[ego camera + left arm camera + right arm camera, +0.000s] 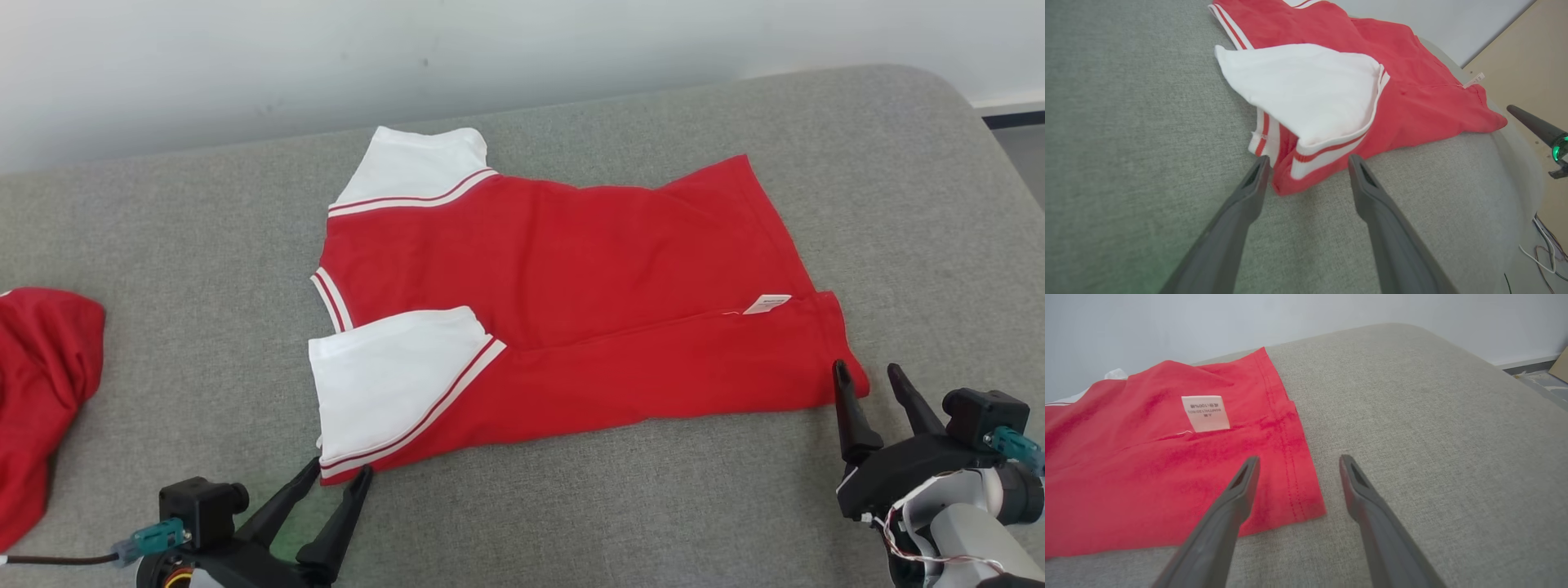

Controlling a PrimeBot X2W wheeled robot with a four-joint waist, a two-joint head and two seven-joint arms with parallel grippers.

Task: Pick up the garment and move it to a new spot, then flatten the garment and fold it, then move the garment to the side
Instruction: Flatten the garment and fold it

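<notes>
The garment (571, 302) is a red shirt with white, red-striped sleeves, lying flat on the grey padded surface (653, 506), its near side folded over the body. A white label (767, 304) shows near its right hem. My left gripper (341, 472) stands open at the near-left corner, its fingertips just short of the striped white sleeve (1310, 90). My right gripper (867, 371) is open at the near-right hem corner (1306, 502), holding nothing. The label (1205, 413) faces the right wrist view.
A second red cloth (41, 392) lies crumpled at the left edge of the surface. A pale wall (326, 49) runs behind. The surface curves off at the far right, with floor (1020, 155) beyond. Loose wires (1543, 249) hang by the right arm.
</notes>
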